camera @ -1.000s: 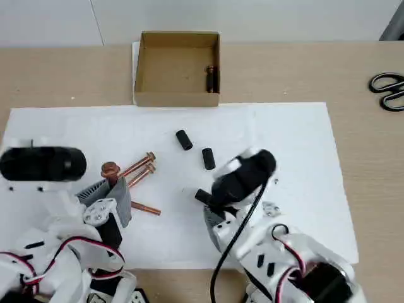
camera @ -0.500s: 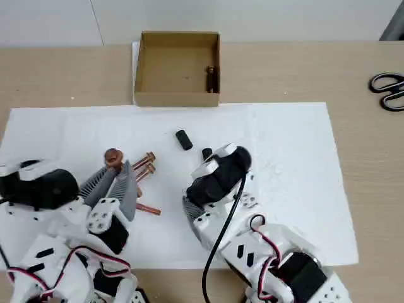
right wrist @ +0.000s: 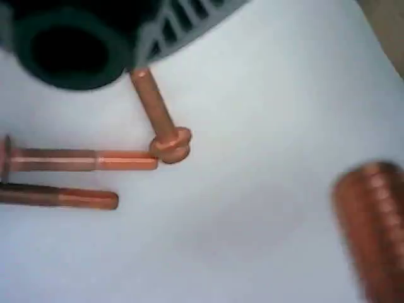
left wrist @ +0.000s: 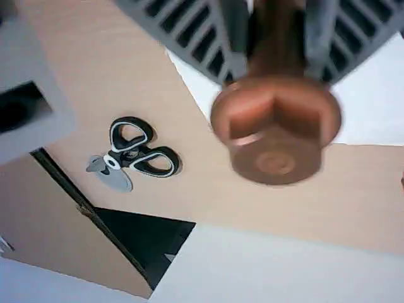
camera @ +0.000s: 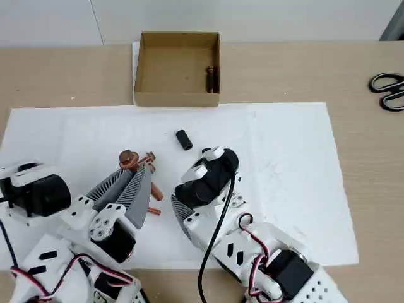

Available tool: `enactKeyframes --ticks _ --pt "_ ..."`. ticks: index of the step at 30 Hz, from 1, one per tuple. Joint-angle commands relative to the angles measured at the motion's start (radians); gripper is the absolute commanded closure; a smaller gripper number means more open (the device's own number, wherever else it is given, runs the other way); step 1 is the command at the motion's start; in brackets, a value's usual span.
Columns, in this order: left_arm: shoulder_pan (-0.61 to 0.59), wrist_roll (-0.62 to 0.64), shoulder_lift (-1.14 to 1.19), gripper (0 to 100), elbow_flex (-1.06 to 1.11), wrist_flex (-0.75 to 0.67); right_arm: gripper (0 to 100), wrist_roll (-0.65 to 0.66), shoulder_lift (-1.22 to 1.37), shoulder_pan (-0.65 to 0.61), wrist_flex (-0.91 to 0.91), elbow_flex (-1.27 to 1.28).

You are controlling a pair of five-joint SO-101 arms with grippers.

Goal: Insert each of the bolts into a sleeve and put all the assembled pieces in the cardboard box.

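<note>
In the high view, one assembled piece (camera: 211, 79) lies in the cardboard box (camera: 177, 100), while a loose sleeve (camera: 184, 140) and spare bolts (camera: 150, 157) lie on the white sheet (camera: 290, 145) covering the tabletop (camera: 63, 76). Most of the job therefore looks undone. The left pincer (camera: 137, 169) sits just beside those bolts. The left wrist view shows it closed on a held bolt (left wrist: 274, 126) by the shank, head jutting past its tips. In the right wrist view, the right pincer (right wrist: 88, 31) appears clamped on a dark sleeve (right wrist: 63, 47), above three bolts on the sheet.
</note>
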Motion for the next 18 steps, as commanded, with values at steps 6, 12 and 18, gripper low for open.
enactKeyframes --ticks 6,12,18 --pt "0.012 0.008 -0.002 100 0.067 -0.080 99.5 0.005 -0.013 -0.070 -0.027 -0.006" --pt "0.060 0.008 -0.003 100 0.122 -0.109 99.5 0.005 -0.015 -0.073 -0.025 -0.018" --pt "0.060 0.008 -0.003 100 0.148 -0.109 99.5 0.005 -0.015 -0.073 -0.019 -0.044"
